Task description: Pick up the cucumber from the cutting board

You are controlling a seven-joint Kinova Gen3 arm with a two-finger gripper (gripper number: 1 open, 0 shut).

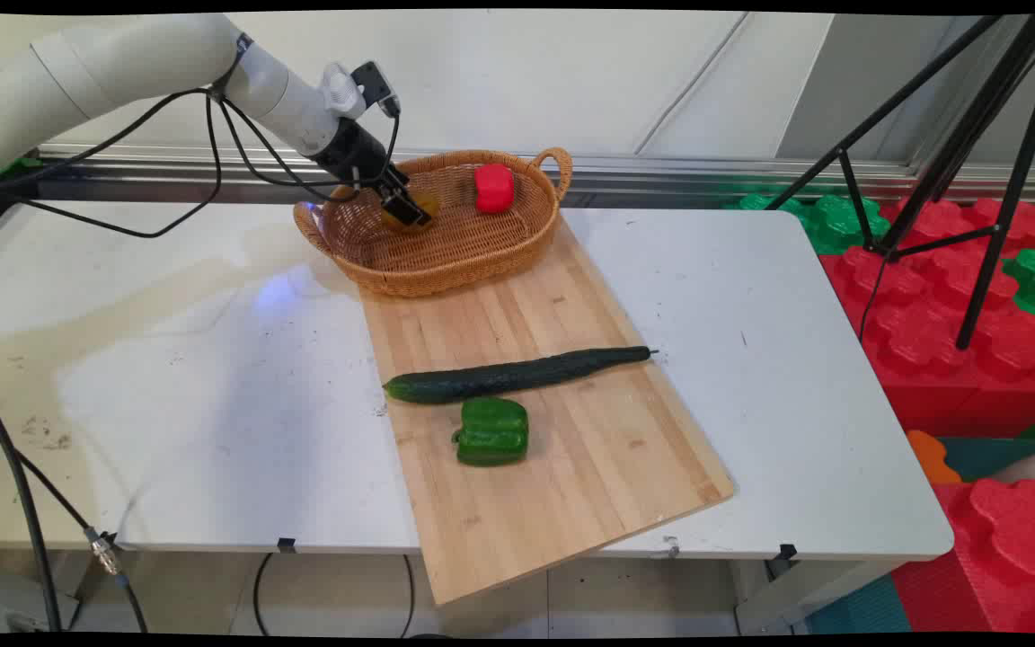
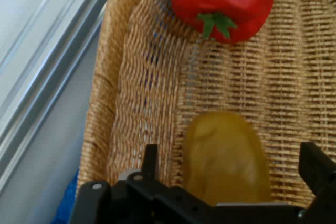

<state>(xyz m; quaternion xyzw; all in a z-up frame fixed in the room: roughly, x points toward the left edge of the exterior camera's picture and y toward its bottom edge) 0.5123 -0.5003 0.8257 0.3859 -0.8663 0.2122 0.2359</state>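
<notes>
The gripper (image 2: pixel 226 174) stands spread open inside the wicker basket (image 1: pixel 446 256), its fingers straddling the yellow-brown potato (image 2: pixel 226 156), whose long axis runs along the gripper's reach toward the red pepper (image 2: pixel 223 1) beyond.

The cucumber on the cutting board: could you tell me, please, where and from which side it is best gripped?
Probably from above, near mid-length. The cucumber lies flat on the wooden cutting board, long and thin, so closing across its narrow width suits it. Mid-length should keep it balanced. The green bell pepper sits close on its near side towards the blunt end, so grip slightly towards the tapered end.
</notes>
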